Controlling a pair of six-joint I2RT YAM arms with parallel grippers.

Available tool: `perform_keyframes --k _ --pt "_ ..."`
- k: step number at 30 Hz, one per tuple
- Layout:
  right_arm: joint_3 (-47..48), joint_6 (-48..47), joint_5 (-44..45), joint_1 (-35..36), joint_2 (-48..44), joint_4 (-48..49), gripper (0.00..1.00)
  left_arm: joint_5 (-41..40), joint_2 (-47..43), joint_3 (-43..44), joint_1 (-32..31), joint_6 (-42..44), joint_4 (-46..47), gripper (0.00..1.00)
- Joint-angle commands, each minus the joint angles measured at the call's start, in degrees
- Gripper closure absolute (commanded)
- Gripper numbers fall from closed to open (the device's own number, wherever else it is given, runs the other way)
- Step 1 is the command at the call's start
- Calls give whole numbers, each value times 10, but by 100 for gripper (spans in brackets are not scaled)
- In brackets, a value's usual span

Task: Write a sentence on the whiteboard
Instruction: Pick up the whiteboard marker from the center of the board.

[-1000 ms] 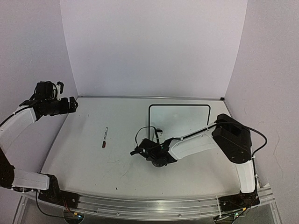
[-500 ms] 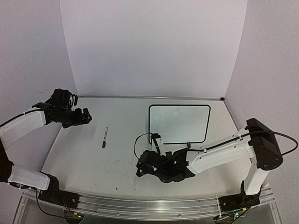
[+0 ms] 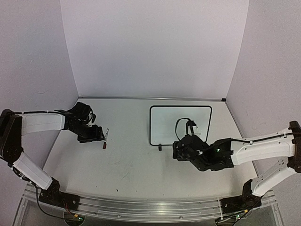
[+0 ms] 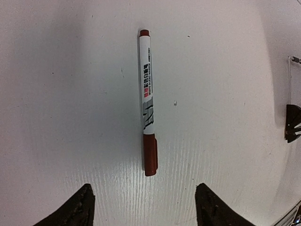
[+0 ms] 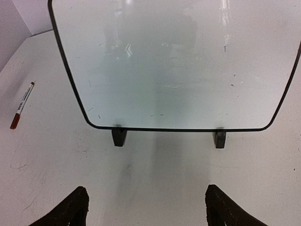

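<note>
Seen from overhead, the left gripper (image 3: 97, 135) has swung in from the left wall and hovers over the red-capped marker (image 3: 105, 139) at 9 o'clock on the table (image 3: 141, 169), its fingers (image 4: 77, 207) spread and holding nothing. The right gripper (image 3: 178, 150) has moved to the 6 o'clock edge of the whiteboard (image 3: 169, 120), fingers spread and empty. The board, at 1 o'clock, is blank, so writing likely waits on picking up the marker

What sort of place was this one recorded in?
Most likely a lab robot test booth, not a home or workshop: plain white backdrop panels enclose a white table, an aluminium rail runs along its near edge, and the props are a small whiteboard and a marker.
</note>
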Motion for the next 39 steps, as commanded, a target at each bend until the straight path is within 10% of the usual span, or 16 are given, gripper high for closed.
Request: perform_keyframes --k 1,39 --pt "-56 17 -31 -51 -62 -4 25 44 49 24 -1 13 31 40" --pt "-27 -22 -93 -102 -72 -22 33 32 129 -6 -1 31 68 100"
